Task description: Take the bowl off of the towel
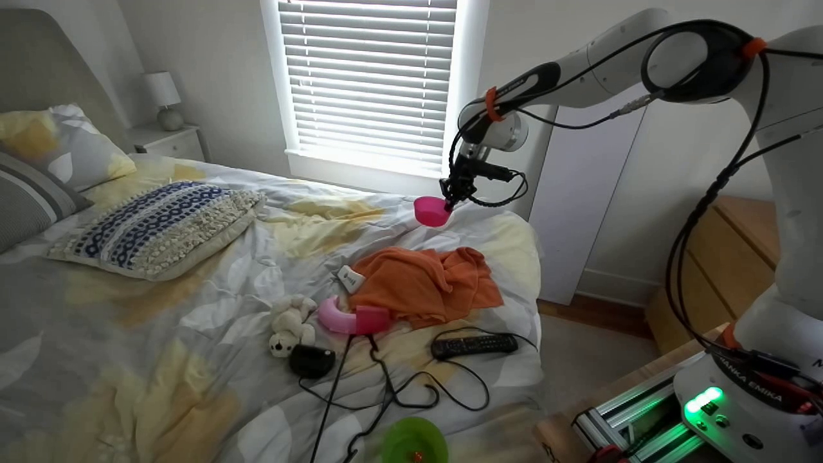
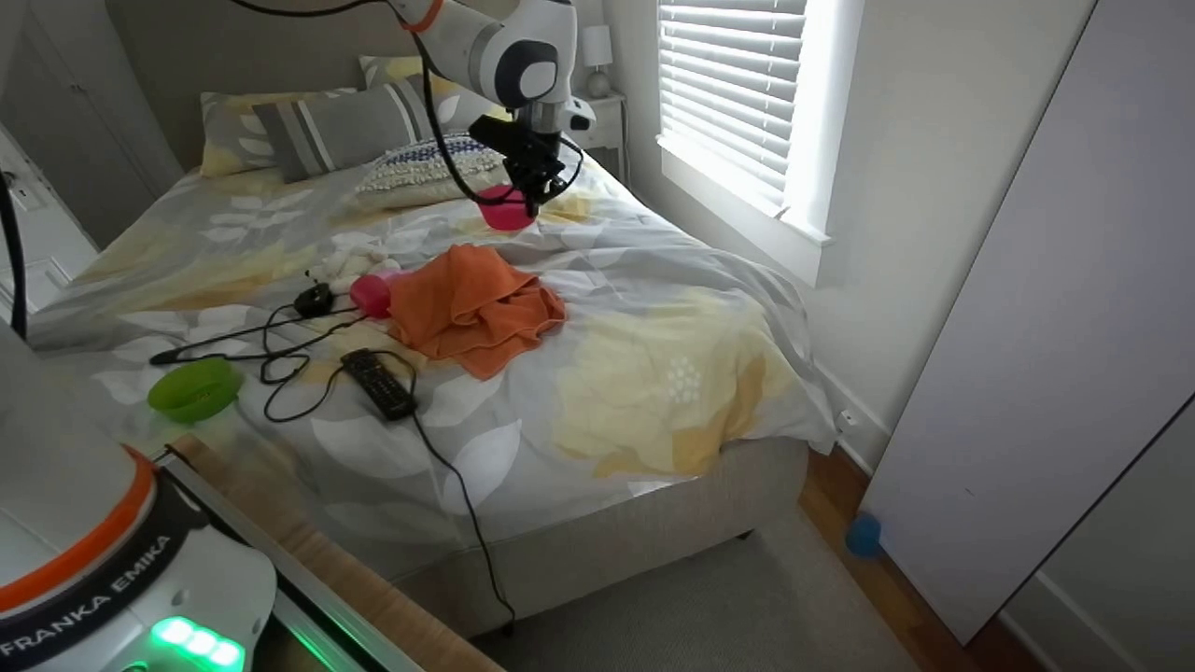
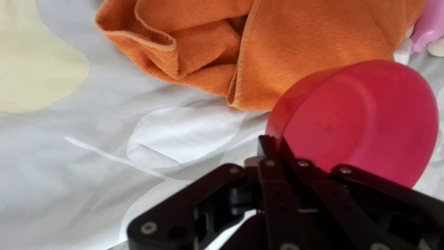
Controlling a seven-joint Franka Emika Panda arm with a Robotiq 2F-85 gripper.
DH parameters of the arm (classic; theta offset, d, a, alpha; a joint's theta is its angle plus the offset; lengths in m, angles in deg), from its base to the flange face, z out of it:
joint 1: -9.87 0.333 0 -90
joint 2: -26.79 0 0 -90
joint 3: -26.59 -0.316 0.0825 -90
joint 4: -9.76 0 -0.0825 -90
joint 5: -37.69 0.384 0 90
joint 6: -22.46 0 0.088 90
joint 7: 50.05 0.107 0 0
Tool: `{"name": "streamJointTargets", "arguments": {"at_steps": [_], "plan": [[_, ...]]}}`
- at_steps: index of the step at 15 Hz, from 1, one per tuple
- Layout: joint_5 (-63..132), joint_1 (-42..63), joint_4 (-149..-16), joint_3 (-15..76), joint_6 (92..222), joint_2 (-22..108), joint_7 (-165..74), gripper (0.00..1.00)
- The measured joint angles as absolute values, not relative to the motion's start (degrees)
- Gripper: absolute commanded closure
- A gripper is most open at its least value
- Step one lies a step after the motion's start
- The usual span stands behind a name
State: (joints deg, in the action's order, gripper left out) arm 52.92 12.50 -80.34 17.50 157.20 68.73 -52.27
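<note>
The pink-red bowl [image 1: 431, 212] hangs from my gripper [image 1: 450, 204] above the bed, beyond the towel's window side. It also shows in an exterior view [image 2: 502, 215]. In the wrist view my gripper [image 3: 274, 142] is shut on the rim of the bowl [image 3: 364, 121]; one finger is inside, one outside. The bowl is tilted, its inside facing the camera, and looks empty. The orange towel [image 1: 418, 286] lies crumpled on the bed, also seen in an exterior view [image 2: 471, 308]. In the wrist view the bowl overlaps an edge of the towel [image 3: 312, 45].
Beside the towel lie a pink curved object [image 1: 350, 318], a white plush toy [image 1: 292, 325], a black device [image 1: 312, 361], a remote [image 1: 474, 346] and loose black cables. A green bowl [image 1: 415, 440] sits near the robot base. A patterned cushion [image 1: 157, 228] lies farther up the bed.
</note>
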Motion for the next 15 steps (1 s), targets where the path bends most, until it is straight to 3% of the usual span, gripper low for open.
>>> {"name": "streamJointTargets", "arguments": {"at_steps": [15], "plan": [[47.61,19.73,-49.86,27.64,150.27,92.92,-18.85,0.99]]}}
